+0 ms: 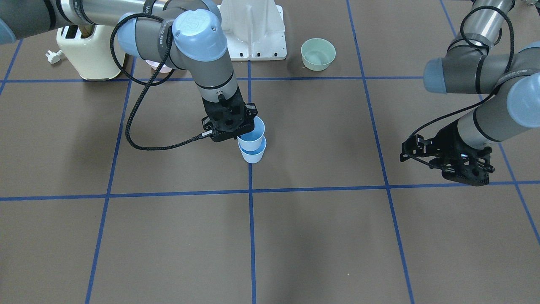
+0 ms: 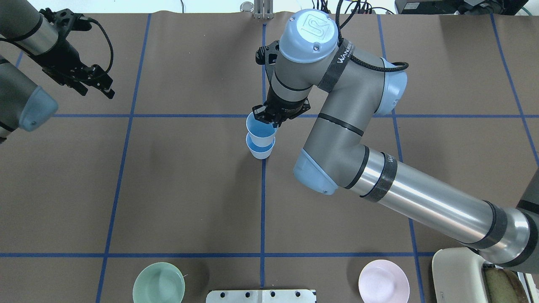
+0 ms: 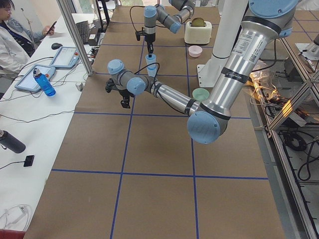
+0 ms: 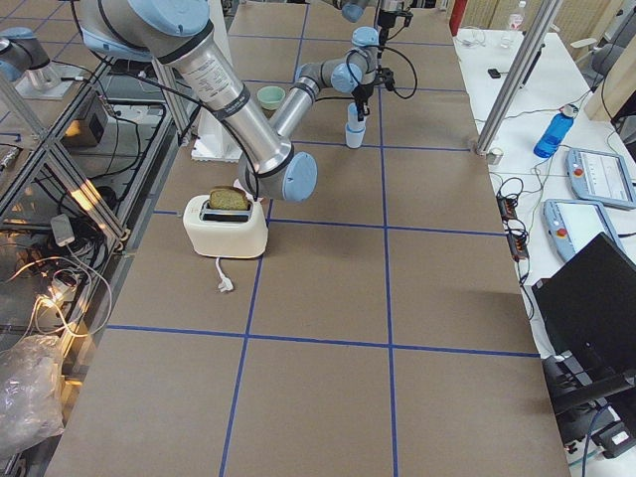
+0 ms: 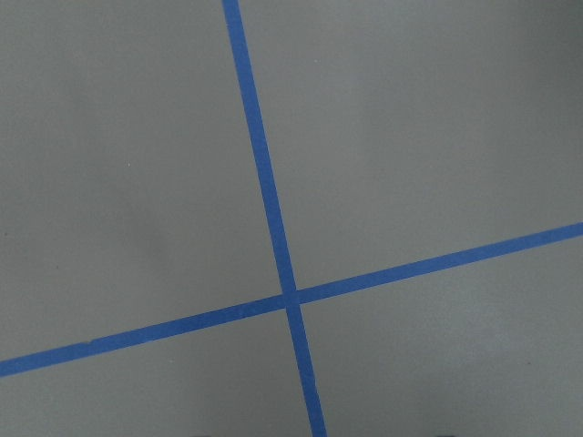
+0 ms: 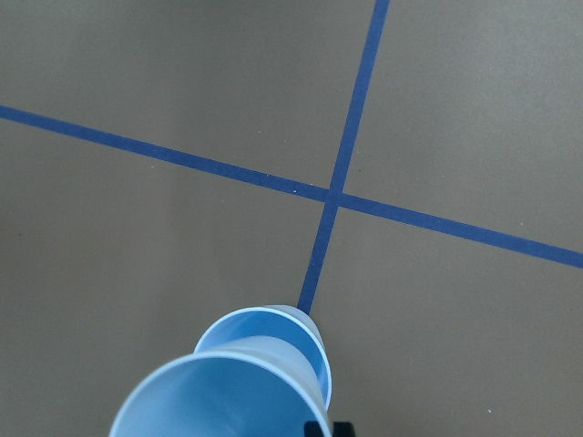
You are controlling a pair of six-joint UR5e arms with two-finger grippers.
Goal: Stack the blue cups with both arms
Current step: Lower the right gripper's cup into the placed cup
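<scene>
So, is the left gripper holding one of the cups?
No: the left gripper hangs empty off to the side, while both blue cups sit together at the right gripper.

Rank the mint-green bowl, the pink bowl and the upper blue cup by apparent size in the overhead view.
1. mint-green bowl and pink bowl: look alike, both cut off at the bottom edge, so unranked.
2. upper blue cup: clearly smallest.

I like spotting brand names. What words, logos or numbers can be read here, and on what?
"UR": logo on the blue joint cap of the right arm.
"WAN...": white letters on the black strap round that arm; the rest is unreadable.
Lettering on the left arm strap: too blurred to read.
Blue cups: no writing.
</scene>
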